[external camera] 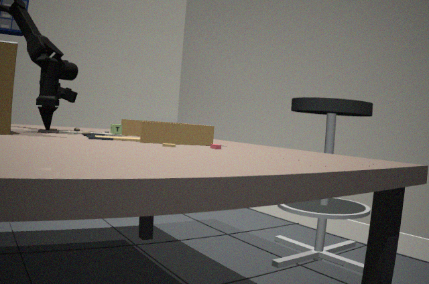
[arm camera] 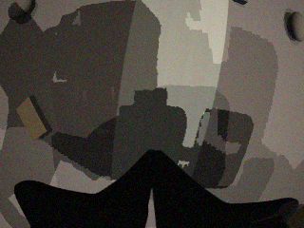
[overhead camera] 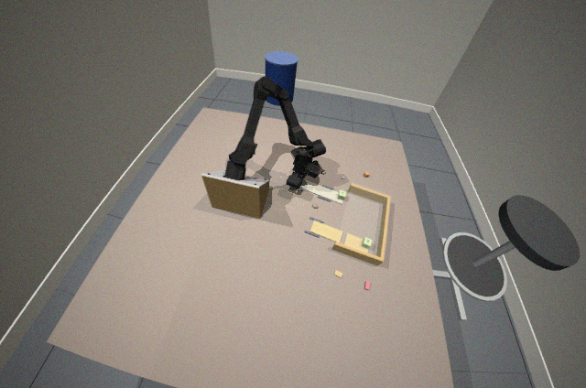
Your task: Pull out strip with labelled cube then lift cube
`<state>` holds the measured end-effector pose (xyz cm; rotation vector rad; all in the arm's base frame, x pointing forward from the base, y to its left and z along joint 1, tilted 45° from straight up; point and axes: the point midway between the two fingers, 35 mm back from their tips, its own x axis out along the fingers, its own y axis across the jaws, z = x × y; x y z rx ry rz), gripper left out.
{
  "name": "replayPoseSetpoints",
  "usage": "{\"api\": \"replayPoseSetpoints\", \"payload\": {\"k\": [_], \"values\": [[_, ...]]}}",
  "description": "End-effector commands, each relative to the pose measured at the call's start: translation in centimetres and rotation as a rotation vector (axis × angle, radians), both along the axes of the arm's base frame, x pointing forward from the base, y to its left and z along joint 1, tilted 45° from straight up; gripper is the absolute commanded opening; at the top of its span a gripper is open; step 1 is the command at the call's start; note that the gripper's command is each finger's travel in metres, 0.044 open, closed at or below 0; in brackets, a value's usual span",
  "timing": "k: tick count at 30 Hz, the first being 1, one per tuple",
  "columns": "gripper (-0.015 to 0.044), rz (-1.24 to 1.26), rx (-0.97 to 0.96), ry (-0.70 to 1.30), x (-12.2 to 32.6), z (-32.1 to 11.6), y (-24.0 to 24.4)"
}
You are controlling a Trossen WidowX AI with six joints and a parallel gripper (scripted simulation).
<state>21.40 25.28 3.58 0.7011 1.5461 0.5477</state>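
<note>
My gripper is shut with nothing between its fingers. Its tips are down at the pale strip, near the end closest to the arm base. A green cube sits on the strip's far end, at the open side of the wooden tray; the exterior view shows a T on it. The yellow strip is in two pieces, an outer one and an inner one with a gap between. Another green cube stands on the inner piece; its mark is unclear.
Dark guide rails flank the yellow strip. Small pebbles lie beside the pale strip. A yellow block lies left of the fingers. An orange bit and a red block lie outside the tray.
</note>
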Motion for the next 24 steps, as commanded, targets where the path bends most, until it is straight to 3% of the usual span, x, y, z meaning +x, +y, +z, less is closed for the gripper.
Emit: {"api": "replayPoseSetpoints", "payload": {"k": [1, 24], "values": [[0.0, 0.025, -0.01, 0.024, -1.65, -0.56, 0.29], [0.0, 0.025, -0.01, 0.024, -2.06, -0.51, 0.3]]}}
